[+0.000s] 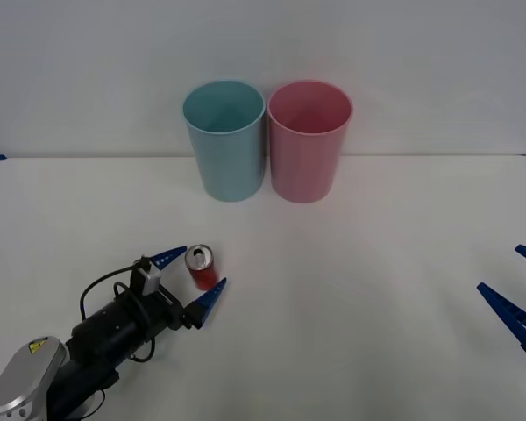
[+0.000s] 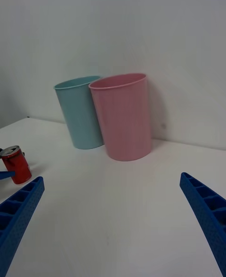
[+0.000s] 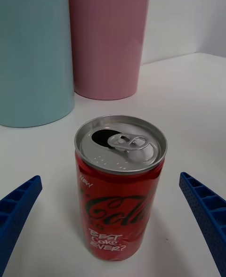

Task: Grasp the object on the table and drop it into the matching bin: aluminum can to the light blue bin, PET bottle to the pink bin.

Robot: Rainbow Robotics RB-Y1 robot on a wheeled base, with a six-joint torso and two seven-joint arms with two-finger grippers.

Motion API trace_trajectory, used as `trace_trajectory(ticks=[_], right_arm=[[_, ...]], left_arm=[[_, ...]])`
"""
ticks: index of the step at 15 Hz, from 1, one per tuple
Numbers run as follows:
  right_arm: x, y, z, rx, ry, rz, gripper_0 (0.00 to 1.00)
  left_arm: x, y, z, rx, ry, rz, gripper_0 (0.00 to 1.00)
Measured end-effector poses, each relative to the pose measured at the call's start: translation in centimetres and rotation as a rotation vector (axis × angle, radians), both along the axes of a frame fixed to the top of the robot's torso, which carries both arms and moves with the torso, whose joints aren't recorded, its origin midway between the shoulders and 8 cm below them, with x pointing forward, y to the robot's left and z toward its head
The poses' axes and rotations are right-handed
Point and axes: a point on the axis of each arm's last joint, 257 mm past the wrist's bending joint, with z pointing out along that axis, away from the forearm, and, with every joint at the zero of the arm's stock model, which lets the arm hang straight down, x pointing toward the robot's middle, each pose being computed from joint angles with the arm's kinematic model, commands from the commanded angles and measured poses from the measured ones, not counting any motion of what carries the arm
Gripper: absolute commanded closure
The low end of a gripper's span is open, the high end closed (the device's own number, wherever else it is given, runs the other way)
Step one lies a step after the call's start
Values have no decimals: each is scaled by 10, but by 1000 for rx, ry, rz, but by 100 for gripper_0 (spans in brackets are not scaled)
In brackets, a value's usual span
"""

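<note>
Red can stands upright on bench, between fingers of left hand, released, not touching.

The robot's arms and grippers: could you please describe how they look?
The left gripper has blue, ribbed, pointed fingers on a black wrist with looping black cables and a small grey box, behind a silver link bearing a yellow label. The right gripper shows matching blue ribbed fingers.
</note>
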Motion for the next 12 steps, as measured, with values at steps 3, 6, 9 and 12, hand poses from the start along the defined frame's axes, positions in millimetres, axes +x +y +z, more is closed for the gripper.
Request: trace_trajectory(ticks=[3, 6, 9, 12], right_arm=[[0, 0, 0, 0, 0, 0, 0], [0, 0, 0, 0, 0, 0, 0], [0, 0, 0, 0, 0, 0, 0], [0, 0, 0, 0, 0, 0, 0]], left_arm=[[8, -7, -6, 0, 12, 8, 0], [12, -9, -6, 4, 10, 3, 0], [13, -10, -5, 4, 9, 2, 83], [13, -10, -5, 5, 8, 2, 100]])
